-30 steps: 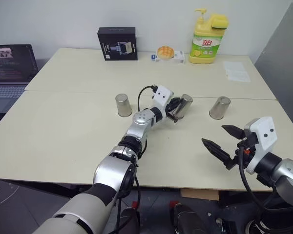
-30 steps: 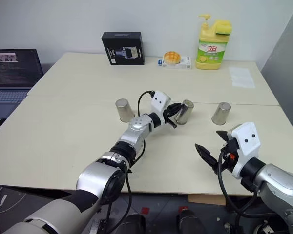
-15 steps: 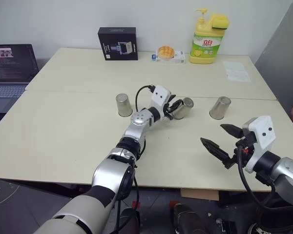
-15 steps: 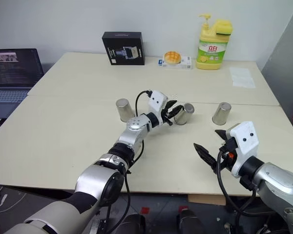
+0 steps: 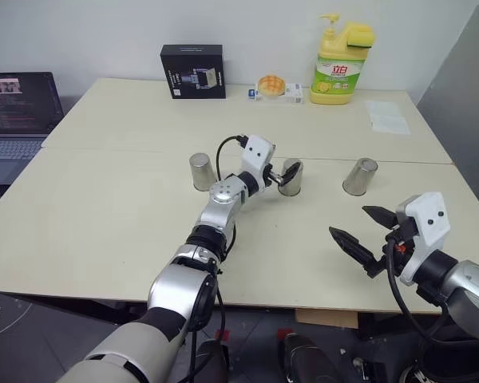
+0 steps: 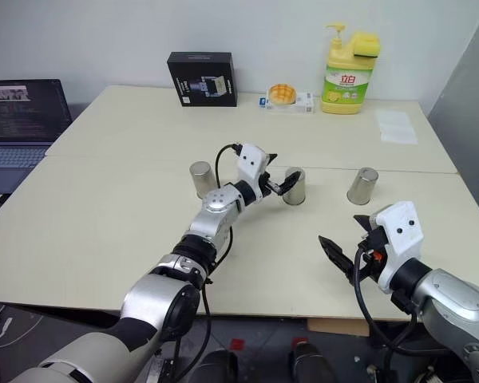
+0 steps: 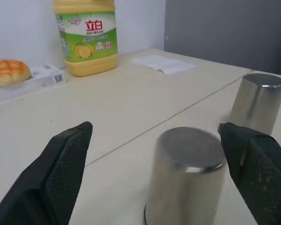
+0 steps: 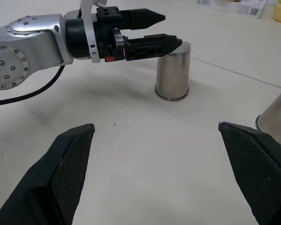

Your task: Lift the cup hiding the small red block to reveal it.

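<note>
Three metal cups stand upside down in a row across the pale surface (image 5: 104, 215). The middle cup (image 5: 290, 176) sits upright on its rim, its closed base facing up, and the left hand (image 5: 276, 171) is just beside it with its two black fingers spread wide. From the right wrist view the fingers reach level toward the cup's upper part, one passing above it and one at its near edge; whether that finger touches the metal cannot be told. In the left wrist view the cup stands between the two fingers with open space only on its left side.

The left cup (image 5: 201, 171) stands apart on the far side of the left arm, and the right cup (image 5: 359, 176) leans slightly in the head views, near the seam of the surface.

The small red block is not visible; all three cups are closed to sight, so which one covers it cannot be told.

The right hand (image 5: 366, 231) hovers near the front edge of the surface, fingers spread, holding nothing.

At the back stand a yellow dish-soap bottle (image 5: 338, 62), a black box (image 5: 192, 71) and a laptop (image 5: 17, 112) cut off by the frame.
</note>
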You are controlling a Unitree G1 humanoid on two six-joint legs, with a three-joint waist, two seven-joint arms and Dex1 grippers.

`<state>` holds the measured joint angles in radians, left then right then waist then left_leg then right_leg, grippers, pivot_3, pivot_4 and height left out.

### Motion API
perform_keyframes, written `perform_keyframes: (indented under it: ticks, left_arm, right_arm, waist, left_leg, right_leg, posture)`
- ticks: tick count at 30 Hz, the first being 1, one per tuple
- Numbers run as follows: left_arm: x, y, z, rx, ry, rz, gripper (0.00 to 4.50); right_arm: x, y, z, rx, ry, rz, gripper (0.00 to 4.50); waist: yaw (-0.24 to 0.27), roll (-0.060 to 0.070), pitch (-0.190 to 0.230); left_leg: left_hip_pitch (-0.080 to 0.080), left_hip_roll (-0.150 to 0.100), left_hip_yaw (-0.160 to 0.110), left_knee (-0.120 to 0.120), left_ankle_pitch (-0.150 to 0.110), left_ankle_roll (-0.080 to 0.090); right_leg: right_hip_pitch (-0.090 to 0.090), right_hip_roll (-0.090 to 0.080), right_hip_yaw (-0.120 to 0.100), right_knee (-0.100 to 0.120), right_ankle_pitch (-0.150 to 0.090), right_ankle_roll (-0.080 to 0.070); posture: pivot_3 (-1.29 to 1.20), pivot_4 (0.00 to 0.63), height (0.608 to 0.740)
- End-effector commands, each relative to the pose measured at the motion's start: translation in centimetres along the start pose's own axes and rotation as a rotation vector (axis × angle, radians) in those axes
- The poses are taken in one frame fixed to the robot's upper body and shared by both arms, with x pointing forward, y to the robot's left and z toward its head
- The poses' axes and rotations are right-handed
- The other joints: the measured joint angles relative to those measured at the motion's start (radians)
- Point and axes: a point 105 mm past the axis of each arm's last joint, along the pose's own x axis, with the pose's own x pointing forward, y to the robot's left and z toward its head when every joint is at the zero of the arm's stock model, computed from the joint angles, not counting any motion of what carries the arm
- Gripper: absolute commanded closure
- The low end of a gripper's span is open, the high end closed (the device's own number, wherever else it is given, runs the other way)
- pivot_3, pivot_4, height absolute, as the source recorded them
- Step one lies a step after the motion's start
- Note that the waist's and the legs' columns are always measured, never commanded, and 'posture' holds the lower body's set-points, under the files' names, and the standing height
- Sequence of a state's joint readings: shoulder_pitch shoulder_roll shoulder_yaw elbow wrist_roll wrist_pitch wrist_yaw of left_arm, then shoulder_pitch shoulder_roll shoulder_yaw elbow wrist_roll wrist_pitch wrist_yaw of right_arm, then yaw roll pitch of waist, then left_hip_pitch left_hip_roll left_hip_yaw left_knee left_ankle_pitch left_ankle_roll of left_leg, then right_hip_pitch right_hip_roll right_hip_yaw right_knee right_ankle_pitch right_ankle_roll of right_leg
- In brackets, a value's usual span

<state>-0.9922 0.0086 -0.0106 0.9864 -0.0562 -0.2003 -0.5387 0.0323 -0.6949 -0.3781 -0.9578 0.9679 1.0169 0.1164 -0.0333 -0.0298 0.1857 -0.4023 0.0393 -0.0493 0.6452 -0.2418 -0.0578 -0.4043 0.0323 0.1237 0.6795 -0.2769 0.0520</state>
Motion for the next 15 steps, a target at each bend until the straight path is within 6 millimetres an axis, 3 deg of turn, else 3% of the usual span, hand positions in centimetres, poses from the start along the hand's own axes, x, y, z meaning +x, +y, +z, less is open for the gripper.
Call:
perform_keyframes:
  ticks: [1, 7, 15]
  left_arm:
    - [0.6, -1.2, 0.0, 0.002, 0.011, -0.04, 0.02]
    - [1.1, -2.3, -1.8, 0.026, 0.093, -0.051, 0.02]
    - [2.1, -2.7, -1.8, 0.019, 0.121, -0.015, 0.02]
  right_arm:
    - [-0.4, 0.7, 0.9, -0.024, -0.042, 0.009, 0.0]
    - [-0.5, 0.8, 0.7, -0.014, -0.04, -0.008, 0.0]
    - [-0.7, 1.1, 0.7, -0.006, -0.042, -0.03, 0.0]
  waist:
    - [0.0, 0.0, 0.0]
    - [0.0, 0.0, 0.0]
    - [0.001, 0.0, 0.0]
  left_leg:
    - [0.0, 0.0, 0.0, 0.0, 0.0, 0.0]
    - [0.0, 0.0, 0.0, 0.0, 0.0, 0.0]
    - [0.0, 0.0, 0.0, 0.0, 0.0, 0.0]
  right_leg:
    - [0.0, 0.0, 0.0, 0.0, 0.0, 0.0]
    - [0.0, 0.0, 0.0, 0.0, 0.0, 0.0]
    - [0.0, 0.0, 0.0, 0.0, 0.0, 0.0]
  posture:
    - [0.0, 0.15, 0.74]
    - [0.0, 0.15, 0.74]
    - [0.0, 0.15, 0.74]
